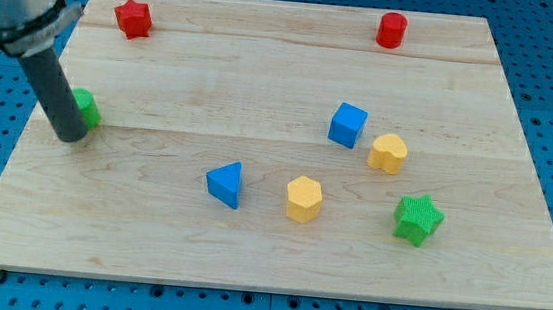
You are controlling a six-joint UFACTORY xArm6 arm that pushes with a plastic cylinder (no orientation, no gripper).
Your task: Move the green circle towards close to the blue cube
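At the counter's (247,263) 9 o'clock edge, my tip (70,138), a bare rod end effector with nothing to pinch, touched the green circle (86,106) from 7 o'clock; the blue cube (347,124) lay well apart toward 3 o'clock.

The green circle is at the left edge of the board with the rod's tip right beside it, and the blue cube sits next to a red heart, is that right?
Not quite. In the camera view the block beside the blue cube is a yellow heart, not red. The rest holds: the green circle is at the board's left edge with my tip right beside it.
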